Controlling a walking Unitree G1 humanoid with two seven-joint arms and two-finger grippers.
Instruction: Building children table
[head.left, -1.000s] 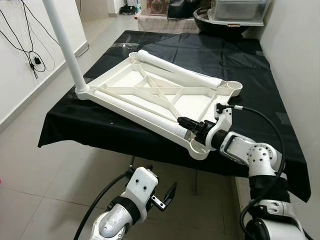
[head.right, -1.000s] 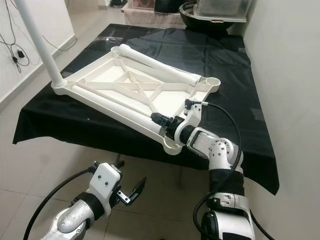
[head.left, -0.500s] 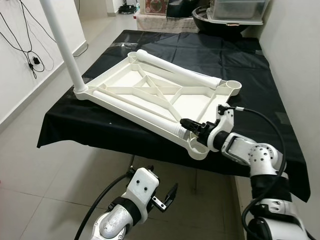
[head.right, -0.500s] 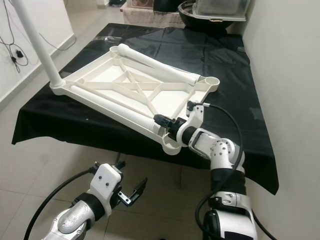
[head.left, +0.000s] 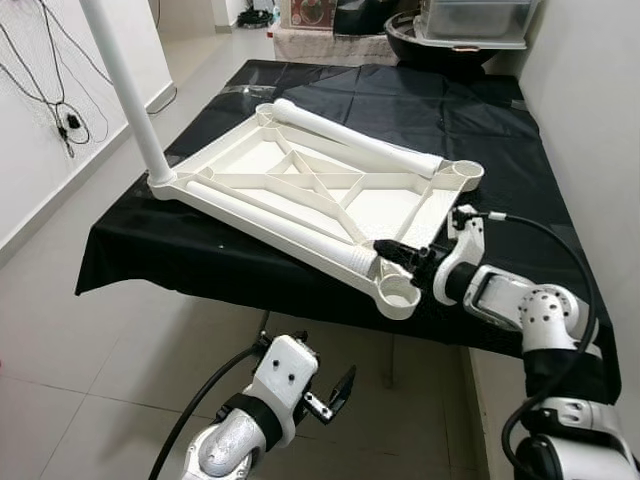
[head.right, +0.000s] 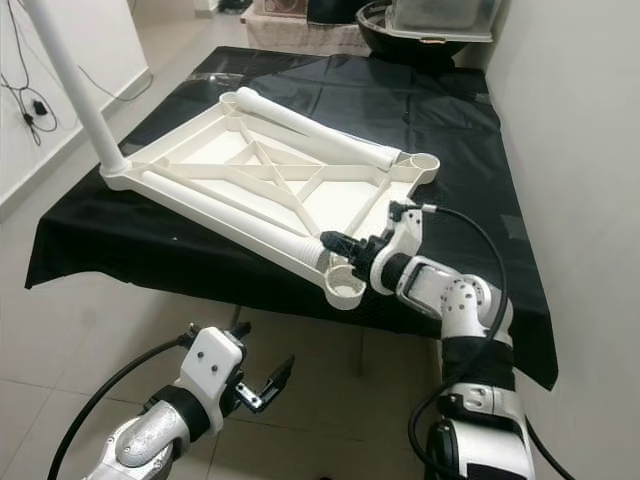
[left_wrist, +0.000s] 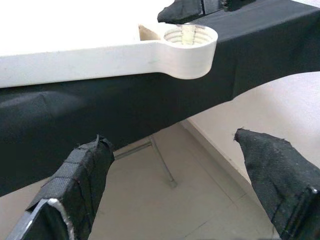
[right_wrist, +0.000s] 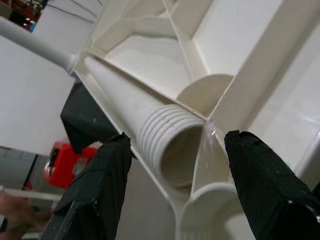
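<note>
A white plastic tabletop (head.left: 395, 205) lies upside down on the black-clothed table (head.left: 500, 130). One white leg (head.left: 125, 90) stands upright in its near-left corner. Two loose legs lie inside it: one along the near edge (head.left: 270, 212), one along the far edge (head.left: 350, 135). My right gripper (head.left: 385, 249) is open at the near leg's threaded end (right_wrist: 167, 132), one finger on each side, beside the empty corner socket (head.left: 400, 293). My left gripper (head.left: 342, 385) hangs open in front of the table edge, looking across at that socket (left_wrist: 187, 37).
A black bowl (head.left: 440, 45) and a clear plastic box (head.left: 475, 20) stand at the table's far end. A wall runs close along the right. Cables (head.left: 60, 110) hang on the left wall. Tiled floor lies to the left and in front.
My right arm has drawn back to the right, so its fingertips now sit just at the near leg's threaded end instead of over it. The leg and left arm have not moved.
</note>
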